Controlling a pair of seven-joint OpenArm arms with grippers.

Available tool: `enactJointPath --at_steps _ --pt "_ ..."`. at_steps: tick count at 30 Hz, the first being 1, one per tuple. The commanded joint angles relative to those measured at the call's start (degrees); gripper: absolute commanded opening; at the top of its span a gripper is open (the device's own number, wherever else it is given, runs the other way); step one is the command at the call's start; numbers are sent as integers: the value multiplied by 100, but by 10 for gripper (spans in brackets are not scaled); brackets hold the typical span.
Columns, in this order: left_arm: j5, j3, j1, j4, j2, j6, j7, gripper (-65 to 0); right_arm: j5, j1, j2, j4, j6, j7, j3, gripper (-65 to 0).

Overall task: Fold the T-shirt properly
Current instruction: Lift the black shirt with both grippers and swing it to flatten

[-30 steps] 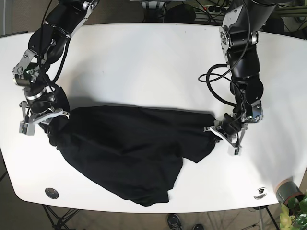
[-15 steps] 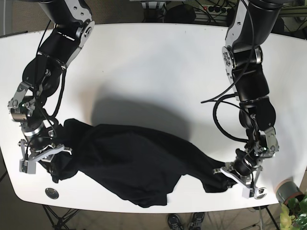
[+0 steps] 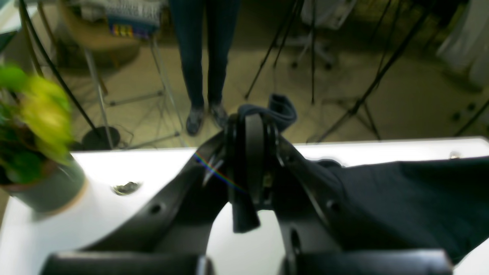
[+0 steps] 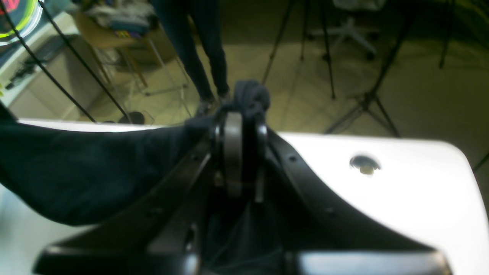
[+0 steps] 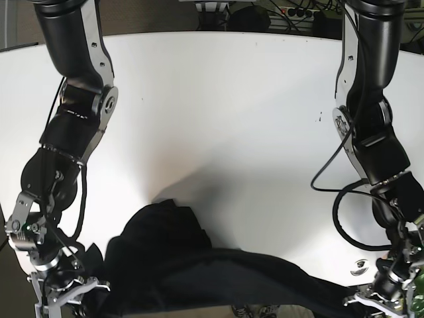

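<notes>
The black T-shirt (image 5: 199, 265) is held in the air above the table's front edge, stretched between both grippers, with a crumpled hump further in. My left gripper (image 5: 372, 296) sits at the front right corner, shut on a pinch of the shirt's fabric. In the left wrist view the left gripper (image 3: 250, 116) has cloth poking past its tips, and the T-shirt (image 3: 401, 191) trails off to the right. My right gripper (image 5: 63, 289) is at the front left, also shut on the shirt. In the right wrist view the right gripper (image 4: 238, 114) clamps a wad of cloth, with the T-shirt (image 4: 76, 172) spreading left.
A potted plant (image 3: 30, 126) stands at the table's front right corner, close to the left gripper. The white table (image 5: 218, 119) has a round grommet (image 5: 360, 265) near that corner. Beyond the front edge are a person's legs (image 3: 202, 57) and tripod stands.
Both grippers have lifted the shirt high off the table and toward the front edge. The cloth now hangs in the air between them, and both arms are stretched far forward.
</notes>
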Motion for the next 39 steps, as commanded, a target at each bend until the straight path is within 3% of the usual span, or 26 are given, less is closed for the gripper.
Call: enactJointPath --at_steps 1,8,16,21,31,39 --pt "-72 -173 -616 112 -169 7 64 -650 80 716 153 -271 7 207 -206 -625" --pt "-81 -331 -976 499 -424 7 389 -650 89 1393 170 -465 25 207 -487 -625" --pt "-72 -348 -897 1308 -468 -28 829 -650 115 1270 329 -95 42 207 -487 -625" --pt "-72 -348 -255 1915 -468 -37 908 -650 133 777 487 107 42 207 -470 -625" --pt "-81 -621 1415 2846 -477 -81 1013 -650 133 -884 478 1206 33 207 58 -625" --pt "-81 -841 2769 3356 -424 -345 987 -650 141 -2150 162 1900 42 207 550 -625"
